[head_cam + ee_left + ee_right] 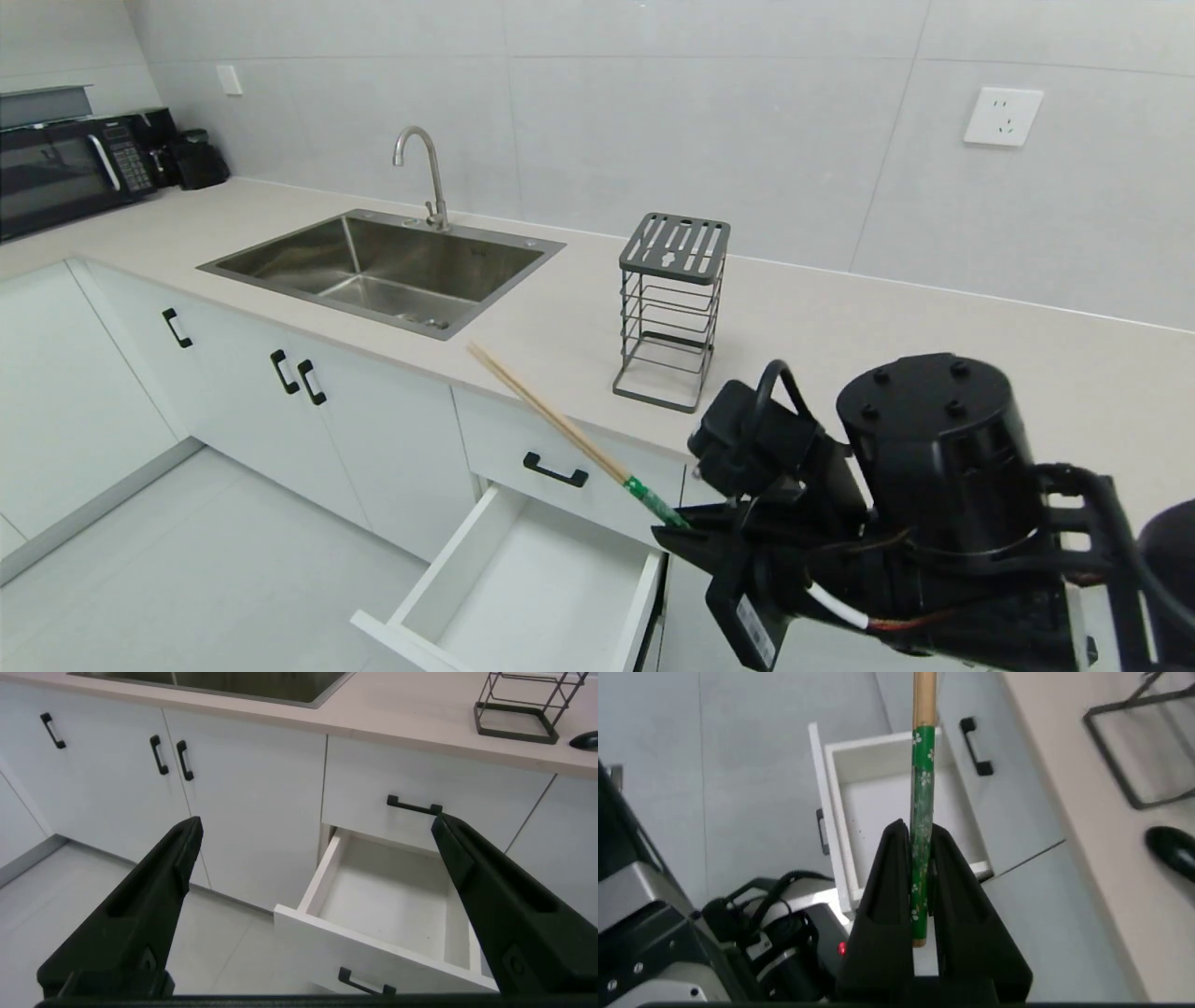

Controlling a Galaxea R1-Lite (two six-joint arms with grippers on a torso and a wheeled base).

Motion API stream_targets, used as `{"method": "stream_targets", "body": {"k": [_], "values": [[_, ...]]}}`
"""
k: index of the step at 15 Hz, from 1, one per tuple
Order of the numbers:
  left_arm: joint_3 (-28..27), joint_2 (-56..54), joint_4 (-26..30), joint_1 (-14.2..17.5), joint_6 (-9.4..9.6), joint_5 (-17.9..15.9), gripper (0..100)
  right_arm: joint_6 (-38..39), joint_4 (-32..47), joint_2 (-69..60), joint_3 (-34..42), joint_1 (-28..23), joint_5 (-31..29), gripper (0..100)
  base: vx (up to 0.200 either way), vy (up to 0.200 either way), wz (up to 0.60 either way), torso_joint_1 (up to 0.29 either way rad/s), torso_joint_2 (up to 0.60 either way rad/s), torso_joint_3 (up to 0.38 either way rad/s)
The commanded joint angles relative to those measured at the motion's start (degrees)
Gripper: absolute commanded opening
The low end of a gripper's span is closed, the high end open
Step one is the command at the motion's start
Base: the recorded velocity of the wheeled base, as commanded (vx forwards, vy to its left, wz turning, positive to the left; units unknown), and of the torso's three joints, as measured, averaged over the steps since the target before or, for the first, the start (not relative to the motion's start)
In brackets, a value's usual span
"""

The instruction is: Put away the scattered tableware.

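I'm pinching the chopsticks (551, 415) in my right gripper (920, 833), jaws closed on their green end. Next, I judge, lowering them into the drawer (532, 597) below and ahead. My left gripper (316, 826) is gaping, empty.

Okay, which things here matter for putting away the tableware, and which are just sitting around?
In the job:
chopsticks, clamped in the right gripper
open drawer

Just there:
wire rack
sink
faucet
microwave
wall socket

The chopsticks (551, 415) are made of pale bare wood, painted green at one end. The sink (299, 250) is of brushed metal; the rack (674, 247) beside it is made of dark matt wire.
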Motion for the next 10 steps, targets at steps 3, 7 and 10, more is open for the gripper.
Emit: {"method": "stream_targets", "body": {"k": [3,7,10], "values": [[0.00,0.09,-0.01,0.02,-0.06,-0.01,100,0.27,0.07,5.67,-1.64,2.86,-0.06,0,0.000,0.000,0.00,0.000,0.00,0.000],[0.00,0.09,-0.01,0.02,-0.06,-0.01,100,2.82,-0.01,6.72,-0.41,3.04,-0.14,0,0.000,0.000,0.00,0.000,0.00,0.000],[0.00,0.09,-0.01,0.02,-0.06,-0.01,100,2.64,-0.01,6.99,-0.32,3.83,-3.57,0,0.000,0.000,0.00,-0.173,0.34,0.168]]}}
